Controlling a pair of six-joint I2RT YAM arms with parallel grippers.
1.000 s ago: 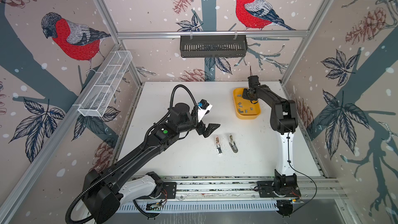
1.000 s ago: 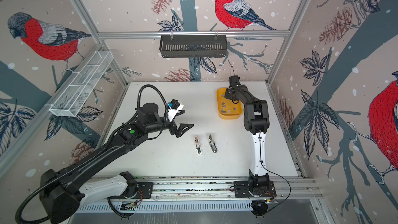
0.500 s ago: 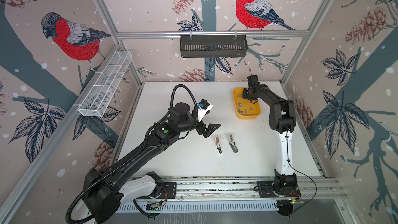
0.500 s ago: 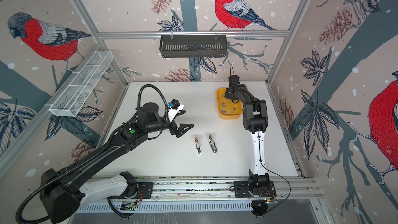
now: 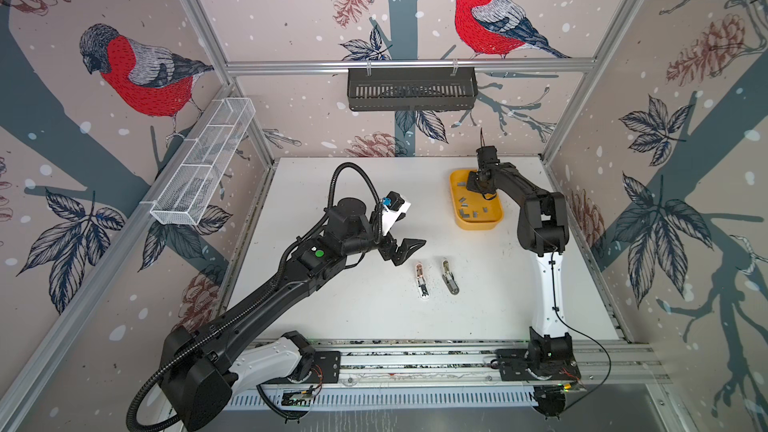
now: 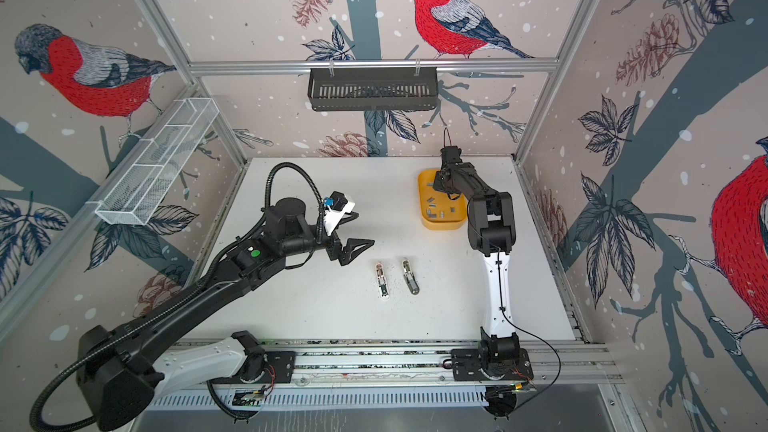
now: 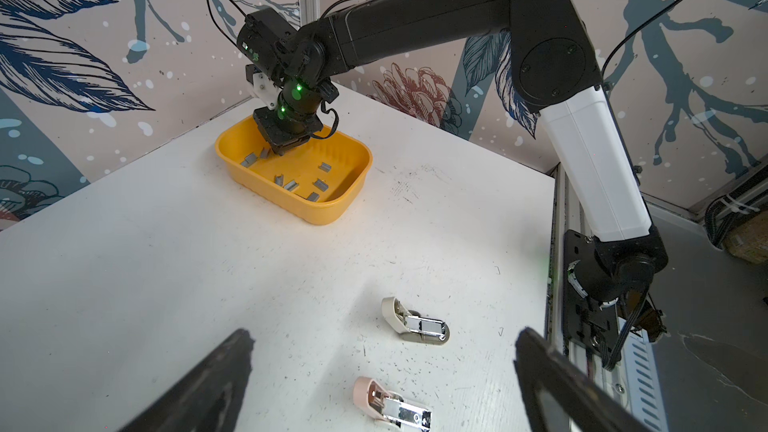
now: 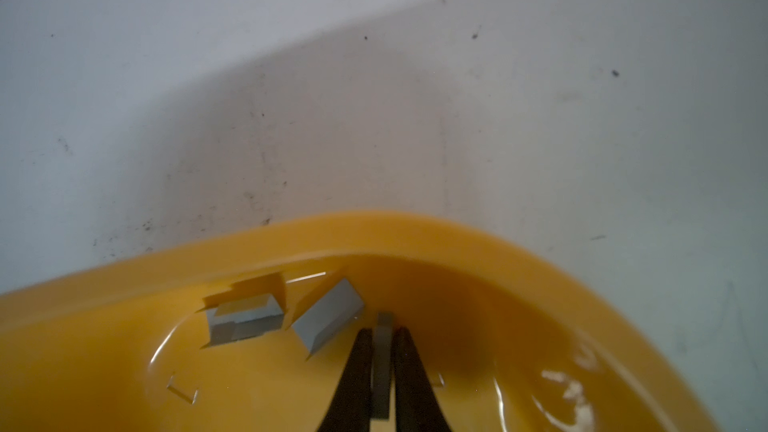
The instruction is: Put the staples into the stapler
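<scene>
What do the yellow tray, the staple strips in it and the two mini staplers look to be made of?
Yellow tray: glossy moulded plastic, by its sheen and rounded rim. Staple strips: probably metal, matt grey, with sharp folded edges. Mini staplers: pale plastic shells over mirror-bright, chrome-looking metal insides.

My left gripper (image 7: 384,338) hangs above the white table (image 7: 145,263). Its two black fingers (image 7: 199,388) are spread wide, with nothing between them. On the table beyond them lie two opened mini staplers, a cream stapler (image 7: 415,322) and a pink stapler (image 7: 390,407), near each other but apart. Farther off, my right gripper (image 7: 286,149) reaches down into the yellow tray (image 7: 316,211) among loose grey staples (image 7: 291,184). Its grip is closing on one grey strip of them.
</scene>
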